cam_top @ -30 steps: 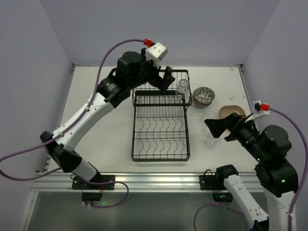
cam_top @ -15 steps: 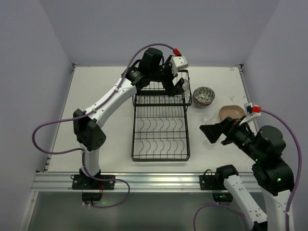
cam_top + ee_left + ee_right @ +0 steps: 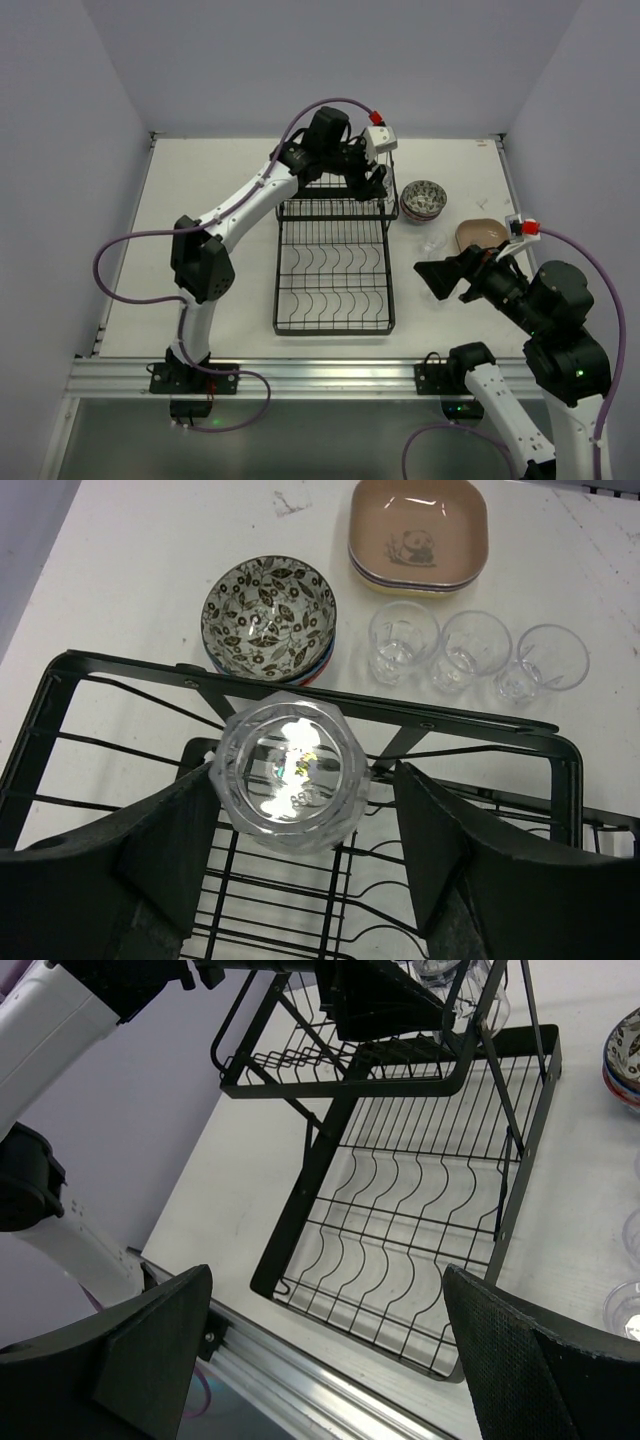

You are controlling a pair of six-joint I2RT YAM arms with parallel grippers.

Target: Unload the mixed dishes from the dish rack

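Dish rack [image 3: 335, 262] sits on the counter [image 3: 180, 170] in the top view; the left gripper [image 3: 378, 182] hangs over its 1 o'clock corner, the right gripper [image 3: 430, 280] at its 3 o'clock. Left wrist: jaws spread around a clear glass cup [image 3: 292, 775] on the upper shelf, one finger [image 3: 440, 850] clear of it. Right wrist: jaws spread wide beside the rack.

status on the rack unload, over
Left claw open around last glass cup, top shelf of rack. Right claw open, empty. Nothing in the way.

Cup [image 3: 290, 770] on rack shelf [image 3: 480, 720]; 3 cups [image 3: 470, 652] beside.
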